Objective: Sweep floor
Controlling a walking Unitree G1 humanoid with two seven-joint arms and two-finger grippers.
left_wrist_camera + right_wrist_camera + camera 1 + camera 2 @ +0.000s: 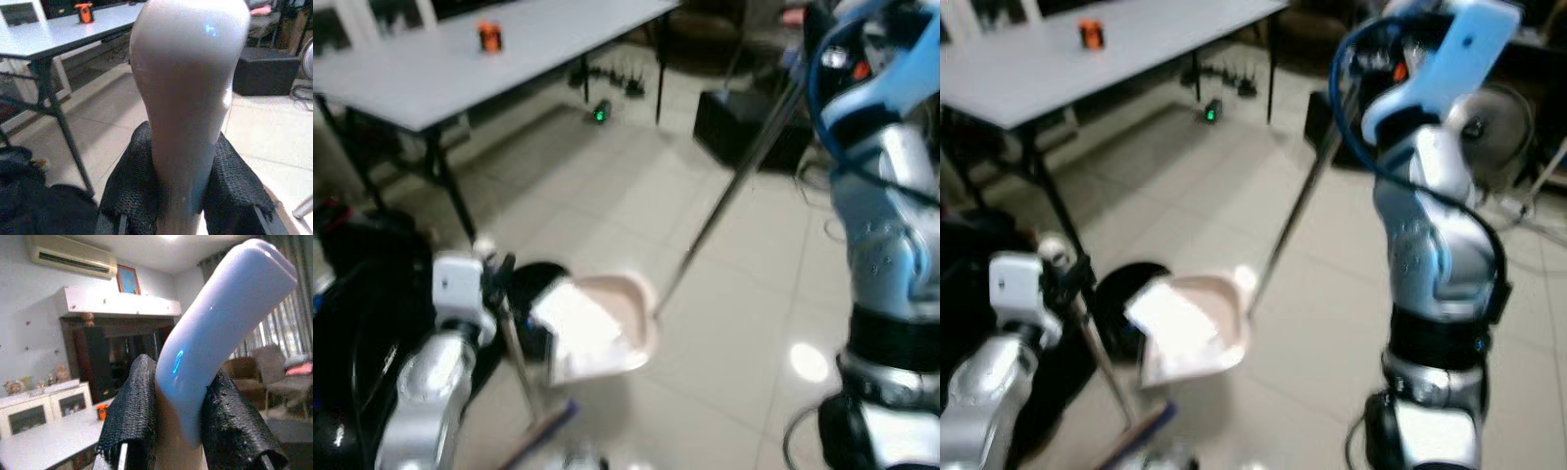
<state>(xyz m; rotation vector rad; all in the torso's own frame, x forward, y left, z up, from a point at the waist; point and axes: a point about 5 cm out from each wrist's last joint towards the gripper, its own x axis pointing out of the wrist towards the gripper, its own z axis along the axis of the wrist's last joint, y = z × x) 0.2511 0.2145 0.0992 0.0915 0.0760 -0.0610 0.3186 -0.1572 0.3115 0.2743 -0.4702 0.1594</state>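
The left gripper [183, 215] is clamped on the pale handle [188, 98] of a tool: in the left wrist view both black fingers [132, 186] press against its sides. In the head views the left arm [440, 362] is low at the robot's left, beside a thin metal shaft [517, 357] that runs down toward the tiled floor [607, 186].

The right gripper [178, 440] is clamped on a light blue handle [220, 318], which curves up between its black fingers [134, 406]. In the right eye view the right arm [1430, 235] is raised, with this blue handle [1464, 44] at its top.

A long thin pole [734, 181] slants down from the upper right to a pale pink dustpan [607, 328], which sits low over the floor directly in front of the robot, between the two arms. A white, paper-like piece [573, 318] lies in the dustpan. The pan is held up off the floor. A dark round object [533, 284] lies on the floor just beside the pan's left edge.

A grey table [440, 69] on black legs stands at the upper left, with a small orange object [489, 37] near its far edge. A black box [744, 127] stands on the floor at the upper right, beyond the pole.
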